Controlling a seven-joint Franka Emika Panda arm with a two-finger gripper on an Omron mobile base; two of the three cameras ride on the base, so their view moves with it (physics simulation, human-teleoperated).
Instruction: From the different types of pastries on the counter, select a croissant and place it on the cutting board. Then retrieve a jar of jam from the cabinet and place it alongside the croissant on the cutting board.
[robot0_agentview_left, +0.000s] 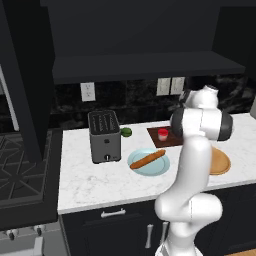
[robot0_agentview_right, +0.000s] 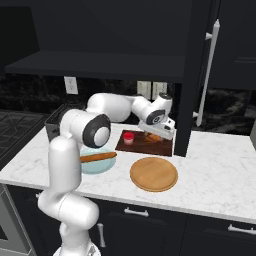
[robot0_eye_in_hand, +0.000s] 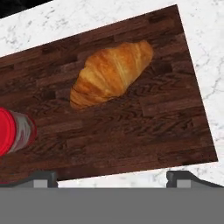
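The golden-brown croissant (robot0_eye_in_hand: 111, 74) lies on the dark brown cutting board (robot0_eye_in_hand: 144, 131) (robot0_agentview_right: 142, 146) (robot0_agentview_left: 155, 138). The small red jar of jam (robot0_agentview_right: 128, 138) (robot0_agentview_left: 163, 134) (robot0_eye_in_hand: 13, 131) stands upright on the same board, apart from the croissant. My gripper (robot0_eye_in_hand: 113, 178) (robot0_agentview_right: 156, 134) hovers just above the board over the croissant's side. It is open wide with nothing between its fingertips (robot0_eye_in_hand: 46, 177). In the left base view my own arm hides the hand's tip.
A long orange-brown baguette (robot0_agentview_left: 147, 159) (robot0_agentview_right: 98, 157) rests on a pale blue plate (robot0_agentview_left: 160, 169). The toaster (robot0_agentview_left: 105, 136) and a green lime (robot0_agentview_left: 126, 132) stand to the left. A round light-wood plate (robot0_agentview_right: 153, 174) lies in front of the board. An open cabinet door (robot0_agentview_right: 192, 75) hangs right of the gripper.
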